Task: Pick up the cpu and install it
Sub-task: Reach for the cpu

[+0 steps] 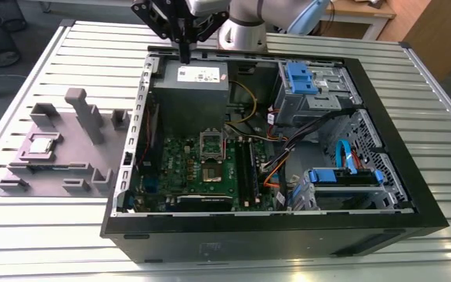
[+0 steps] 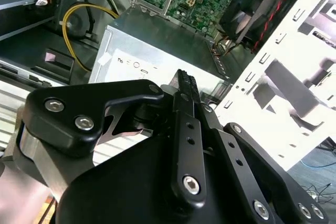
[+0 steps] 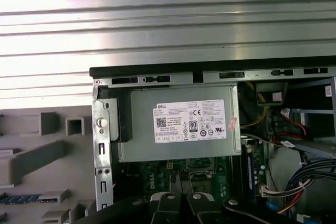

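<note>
The cpu [image 1: 43,144] is a small silvery square lying flat in a recess of the grey fixture [image 1: 61,167], on the exterior view's left, outside the computer case. My gripper [image 1: 185,54] hangs far from it, over the back edge of the open case above the grey power-supply box [image 1: 190,97]. Its fingers are pressed together with nothing between them, as both wrist views show [image 2: 185,83] [image 3: 178,184]. On the green motherboard [image 1: 182,170] the metal socket frame [image 1: 212,141] stands hinged up, with the square socket [image 1: 213,173] beside it.
The black case wall [image 1: 272,235] rings the motherboard. Drive bays with blue clips [image 1: 300,79] and loose cables [image 1: 276,158] fill the exterior view's right side. Upright fixture posts [image 1: 84,114] stand near the cpu. The slatted metal table [image 1: 53,229] surrounds everything.
</note>
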Tool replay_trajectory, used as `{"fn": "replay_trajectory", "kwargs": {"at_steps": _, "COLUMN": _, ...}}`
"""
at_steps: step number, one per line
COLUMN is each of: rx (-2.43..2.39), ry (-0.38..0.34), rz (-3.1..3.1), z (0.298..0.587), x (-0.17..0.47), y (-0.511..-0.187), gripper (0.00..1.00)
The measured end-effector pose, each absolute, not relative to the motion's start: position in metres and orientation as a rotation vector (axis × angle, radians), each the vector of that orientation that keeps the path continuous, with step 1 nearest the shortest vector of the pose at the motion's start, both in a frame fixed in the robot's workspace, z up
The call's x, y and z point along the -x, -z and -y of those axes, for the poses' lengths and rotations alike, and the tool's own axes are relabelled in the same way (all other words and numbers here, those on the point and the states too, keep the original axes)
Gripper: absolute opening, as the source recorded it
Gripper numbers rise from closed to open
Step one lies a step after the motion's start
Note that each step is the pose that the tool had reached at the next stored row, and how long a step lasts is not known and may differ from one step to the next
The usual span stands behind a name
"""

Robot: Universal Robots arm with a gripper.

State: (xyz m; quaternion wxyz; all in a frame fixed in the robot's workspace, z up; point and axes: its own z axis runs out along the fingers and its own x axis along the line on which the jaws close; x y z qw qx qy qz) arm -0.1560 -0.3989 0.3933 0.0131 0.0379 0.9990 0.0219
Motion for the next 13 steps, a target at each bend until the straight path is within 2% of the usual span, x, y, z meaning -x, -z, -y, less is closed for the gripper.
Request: {"fn": "replay_trajectory", "kwargs": {"at_steps": 13, "rx": -0.118, "ry": -0.068, "rz": -3.113, "z": 0.399, "x": 0.175, "y": -0.393, "gripper": 0.11}}
